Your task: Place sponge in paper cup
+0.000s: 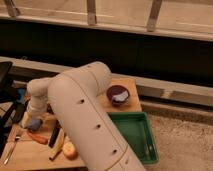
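the end effector [31, 118] is hovering at the left of the bench [30, 154], over the sponge [34, 124]; whether it is gripping i cannot tell. it should be centring squarely before lifting toward the paper cup.

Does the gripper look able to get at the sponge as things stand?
Likely yes: the gripper sits just above the sponge at the table's left, with nothing seen between them.

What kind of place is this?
Probably a test area staged like a kitchen: a wooden table holds an apple, a carrot and a dark bowl, with a green tray beside it. The end effector hangs over the table by the blue sponge.
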Robot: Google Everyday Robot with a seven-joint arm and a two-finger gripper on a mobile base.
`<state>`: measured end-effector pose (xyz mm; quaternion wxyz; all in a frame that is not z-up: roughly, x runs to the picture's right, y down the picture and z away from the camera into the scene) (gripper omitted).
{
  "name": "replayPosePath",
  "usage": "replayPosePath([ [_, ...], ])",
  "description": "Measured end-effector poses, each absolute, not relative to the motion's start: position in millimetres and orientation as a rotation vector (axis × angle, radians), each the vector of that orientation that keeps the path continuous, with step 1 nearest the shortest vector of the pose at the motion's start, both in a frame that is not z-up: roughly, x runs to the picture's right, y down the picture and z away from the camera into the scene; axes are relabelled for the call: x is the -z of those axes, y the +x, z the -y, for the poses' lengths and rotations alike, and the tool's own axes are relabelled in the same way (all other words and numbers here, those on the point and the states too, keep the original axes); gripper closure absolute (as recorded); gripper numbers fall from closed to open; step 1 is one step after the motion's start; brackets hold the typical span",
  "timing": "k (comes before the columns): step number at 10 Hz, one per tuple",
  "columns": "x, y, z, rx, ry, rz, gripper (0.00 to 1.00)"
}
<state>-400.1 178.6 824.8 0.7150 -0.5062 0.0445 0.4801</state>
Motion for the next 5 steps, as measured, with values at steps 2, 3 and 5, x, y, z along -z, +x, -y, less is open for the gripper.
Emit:
replayPosePath([
  [2, -828.6, -400.6, -182.9, -1.059, -1.127, -0.11, 0.57],
  [3, -827.0, -403.7, -182.9, -1.056, -1.128, -0.106, 0.66],
  [5, -830.9, -401.3, -185.0, -1.058, -1.132, -0.115, 0.88],
])
